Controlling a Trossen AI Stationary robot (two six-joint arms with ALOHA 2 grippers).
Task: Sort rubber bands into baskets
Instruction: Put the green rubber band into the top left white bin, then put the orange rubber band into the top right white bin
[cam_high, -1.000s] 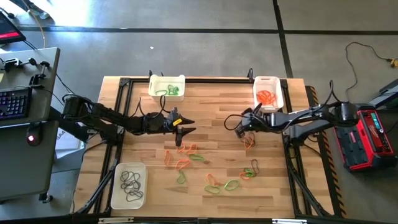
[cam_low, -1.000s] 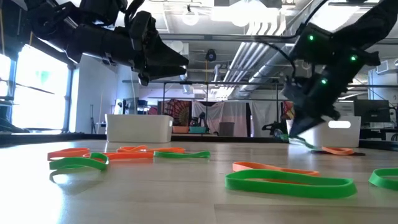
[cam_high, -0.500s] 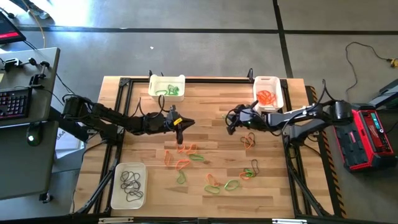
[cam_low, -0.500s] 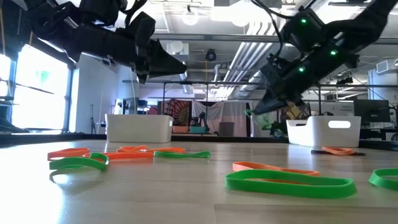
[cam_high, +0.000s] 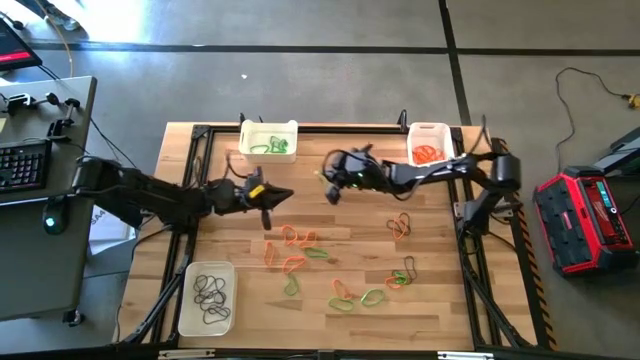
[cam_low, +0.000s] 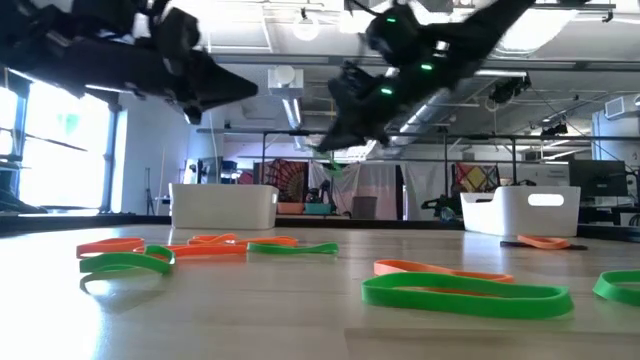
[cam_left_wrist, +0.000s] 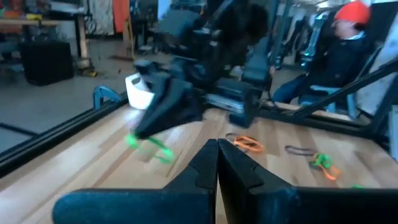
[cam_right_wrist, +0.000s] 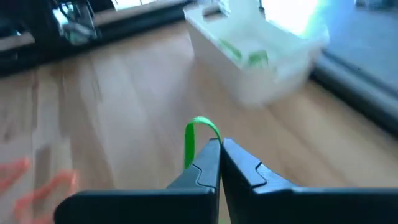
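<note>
High view shows the right gripper (cam_high: 331, 188) up in the air near the basket with green bands (cam_high: 268, 139), its 2 fingers pinching a green rubber band (cam_right_wrist: 199, 140) (the loop pokes out past the tips). The left gripper (cam_high: 268, 204) hangs just below that same basket, fingers pressed together with nothing in them. Loose rubber bands (cam_high: 300, 248) lie on the table (cam_high: 340, 220), well apart from that basket. 2 more baskets sit farther off: one with orange bands (cam_high: 432, 147), one with dark bands (cam_high: 207, 297).
</note>
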